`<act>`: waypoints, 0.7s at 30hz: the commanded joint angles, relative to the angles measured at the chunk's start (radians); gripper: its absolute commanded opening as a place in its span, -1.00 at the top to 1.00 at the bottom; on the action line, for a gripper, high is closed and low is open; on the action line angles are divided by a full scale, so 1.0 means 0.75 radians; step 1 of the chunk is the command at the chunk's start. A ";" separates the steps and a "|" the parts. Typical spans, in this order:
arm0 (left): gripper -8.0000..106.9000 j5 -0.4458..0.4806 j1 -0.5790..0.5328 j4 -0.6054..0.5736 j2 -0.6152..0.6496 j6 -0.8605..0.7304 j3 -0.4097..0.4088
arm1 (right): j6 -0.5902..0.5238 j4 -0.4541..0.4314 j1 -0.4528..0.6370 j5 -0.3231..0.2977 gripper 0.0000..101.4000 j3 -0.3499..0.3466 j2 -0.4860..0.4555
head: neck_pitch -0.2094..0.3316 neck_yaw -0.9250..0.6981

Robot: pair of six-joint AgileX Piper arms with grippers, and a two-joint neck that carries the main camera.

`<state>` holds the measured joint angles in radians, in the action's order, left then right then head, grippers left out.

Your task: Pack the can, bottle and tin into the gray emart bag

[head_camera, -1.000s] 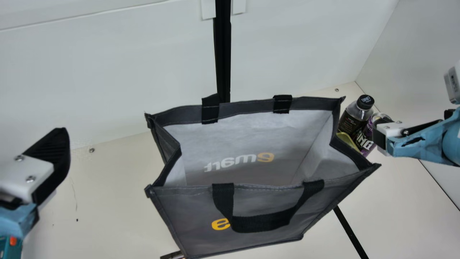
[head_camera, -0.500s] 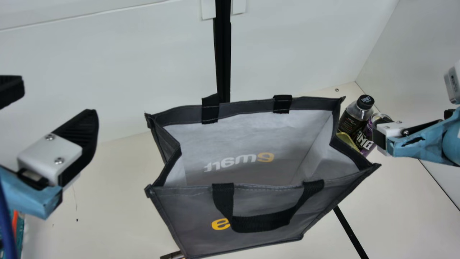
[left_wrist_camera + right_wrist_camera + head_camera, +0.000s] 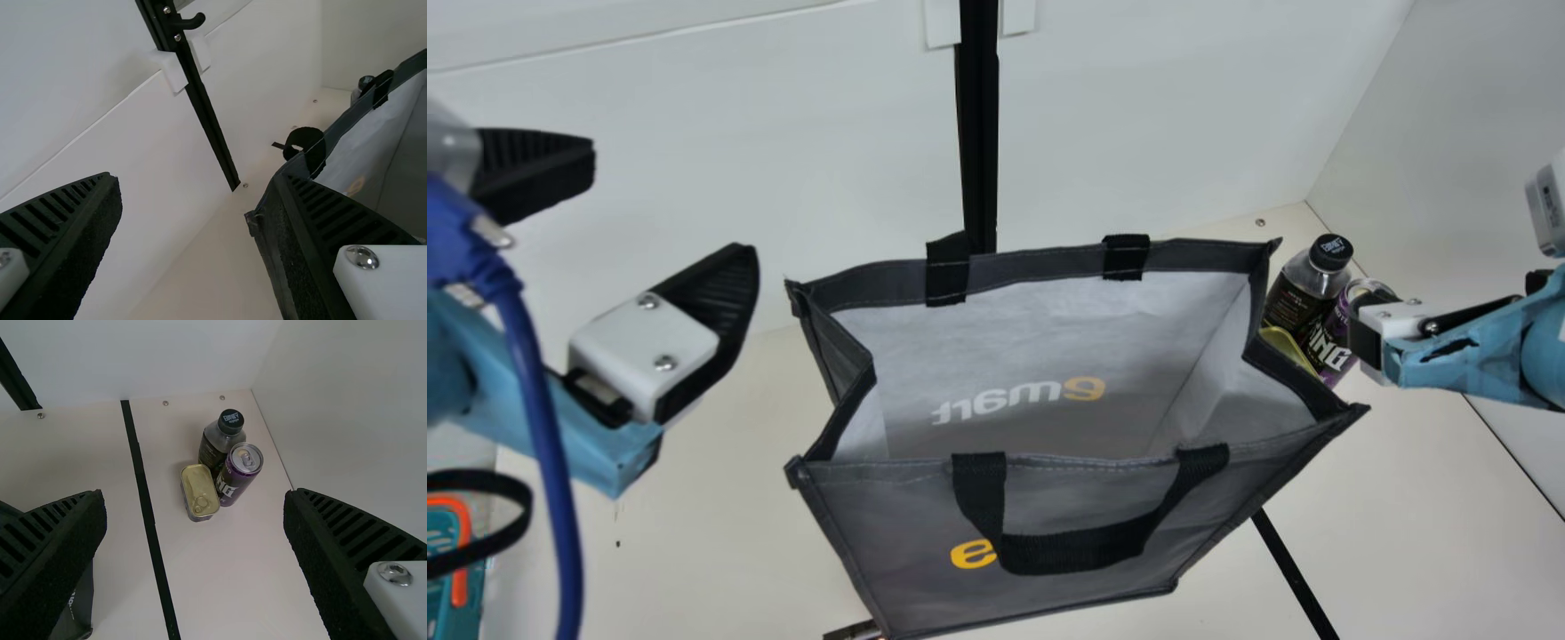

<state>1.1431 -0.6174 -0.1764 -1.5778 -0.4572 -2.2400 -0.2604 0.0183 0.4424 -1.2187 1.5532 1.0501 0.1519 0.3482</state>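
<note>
The gray emart bag [image 3: 1076,498] stands upright on the table [image 3: 711,533], its mouth wide open and its pale inside showing. A black handle [image 3: 1072,551] hangs down over its near side. Outside the bag, beyond its right side and toward the far right corner of the table, the three goods stand close together. The bottle [image 3: 1303,293], upright with a black cap, is the farthest; the purple can [image 3: 1332,342], also upright, is just beside it, nearer and to the right. The tin [image 3: 1288,345] is at the left of the can, its gold lid and pull ring facing up in the right wrist view. The left hand [image 3: 671,209] is in the air to the left of the bag, tilted toward the far side, its two fingers spread wide with a gap between them. The right hand [image 3: 1367,333] is at the right of the bag, by the can in the main view; in the right wrist view its fingers stand wide apart. A blue cable [image 3: 543,427] runs down by the left arm, and a teal and orange object [image 3: 445,533] lies at the left.
</note>
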 commanded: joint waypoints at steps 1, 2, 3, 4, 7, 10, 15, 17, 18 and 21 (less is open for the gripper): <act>-0.71 0.013 -0.009 -0.011 -0.024 -0.014 -0.035 | 0.000 0.000 0.000 0.000 -0.79 0.000 0.000 | 0.030 0.001; -0.71 0.020 -0.014 -0.017 -0.037 -0.022 -0.052 | 0.000 0.000 0.000 0.000 -0.79 0.000 0.000 | 0.030 0.001; -0.71 0.026 -0.018 -0.023 -0.049 -0.029 -0.068 | 0.000 0.000 0.000 0.000 -0.79 0.000 0.000 | 0.030 0.001; -0.71 0.032 -0.024 -0.027 -0.061 -0.036 -0.083 | 0.000 0.000 0.000 0.000 -0.79 0.000 0.000 | 0.030 0.001; -0.71 0.052 -0.038 -0.041 -0.099 -0.056 -0.133 | 0.000 0.000 0.000 0.000 -0.79 0.000 0.000 | 0.030 0.001; -0.71 0.073 -0.052 -0.054 -0.138 -0.073 -0.183 | 0.000 0.000 0.000 0.000 -0.79 0.000 0.000 | 0.030 0.001; -0.71 0.103 -0.071 -0.074 -0.199 -0.093 -0.264 | 0.000 0.000 0.000 0.000 -0.79 0.000 0.000 | 0.030 0.001; -0.71 0.103 -0.081 -0.080 -0.217 -0.101 -0.277 | 0.000 0.000 0.000 0.000 -0.79 0.000 0.000 | 0.030 0.001; -0.71 0.103 -0.085 -0.083 -0.224 -0.106 -0.281 | 0.000 0.000 0.000 0.000 -0.79 0.000 0.000 | 0.030 0.001; -0.71 0.103 -0.099 -0.094 -0.244 -0.119 -0.290 | 0.000 0.000 0.000 0.000 -0.79 0.000 0.000 | 0.030 0.001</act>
<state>1.2204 -0.6906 -0.2454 -1.7576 -0.5431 -2.4571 -0.2604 0.0183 0.4424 -1.2187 1.5532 1.0501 0.1519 0.3482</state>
